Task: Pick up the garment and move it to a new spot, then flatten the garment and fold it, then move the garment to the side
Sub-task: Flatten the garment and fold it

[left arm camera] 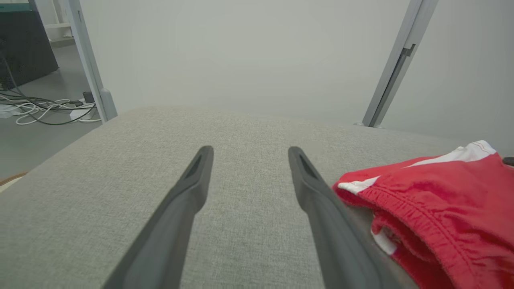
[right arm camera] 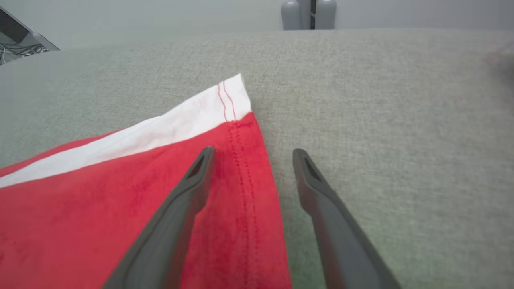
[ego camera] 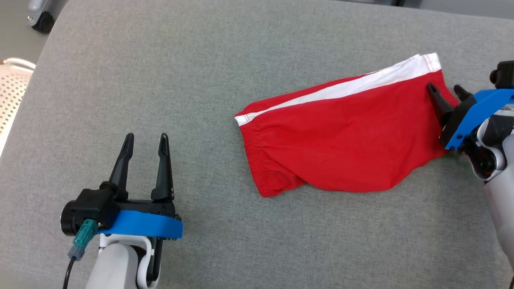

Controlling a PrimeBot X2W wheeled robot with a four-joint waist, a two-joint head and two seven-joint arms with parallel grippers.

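Observation:
The garment [ego camera: 341,132] is a pair of red shorts with a white side stripe, lying folded on the grey fabric surface [ego camera: 200,80]. Its elastic waistband faces left, its hem right. My right gripper [ego camera: 445,90] is open at the hem end; one finger lies over the red cloth, the other beside the hem edge over the grey fabric. In the right wrist view the hem [right arm camera: 245,168] runs between the open fingers of the right gripper [right arm camera: 251,154]. My left gripper [ego camera: 146,138] stands open over bare fabric, left of the waistband [left arm camera: 401,204], nothing between its fingers [left arm camera: 200,160].
The grey surface's left edge [ego camera: 28,92] drops to the floor, where a white perforated object [ego camera: 12,92] and a caster wheel [ego camera: 42,20] stand. Cables [left arm camera: 44,108] lie on the floor beyond the far edge, by metal frame posts [left arm camera: 395,68].

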